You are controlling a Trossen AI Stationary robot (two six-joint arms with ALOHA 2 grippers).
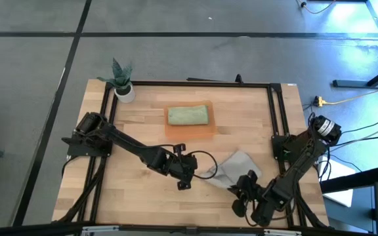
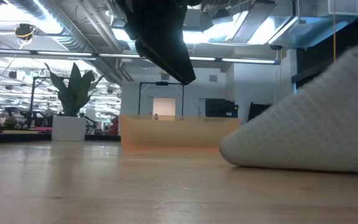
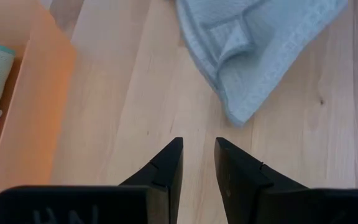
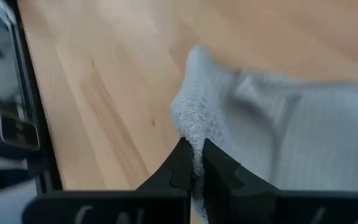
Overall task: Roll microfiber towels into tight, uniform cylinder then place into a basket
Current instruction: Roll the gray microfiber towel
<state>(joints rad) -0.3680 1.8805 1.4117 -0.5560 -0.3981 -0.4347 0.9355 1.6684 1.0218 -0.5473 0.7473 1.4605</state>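
1. Biggest thing first: one wooden counter (image 1: pixel 143 131). It carries everything, and the bare wood looks smooth enough that cloth will probably slide on it rather than stay put while I roll.

2. One basket (image 1: pixel 190 132), the shallow orange tray near the far middle of the counter. It's got low walls, so my guess is a roll only stays in if it's tight.

3. Two towels in total. The grey towel (image 1: pixel 231 167) lies crumpled and partly folded over itself on the near side of the counter, between my two arms. It looks soft, floppy and light, and it'll sag wherever I'm not holding it. I'd take it by an edge or corner, never the middle. The green towel (image 1: pixel 188 115) is already lying in the basket.

4. My right hand (image 4: pixel 194 163) is pinched shut on an edge of the grey towel, with the cloth squeezed between the fingers. The grip looks thin, so I reckon a fast pull could slip it out.

5. My left hand (image 3: pixel 197 163) hangs well above the counter, near the grey towel's other corner but not touching it. Its fingers stand a narrow gap apart and hold nothing.

6. One small potted plant (image 1: pixel 121 82) at the far left corner of the counter, well apart from the work.
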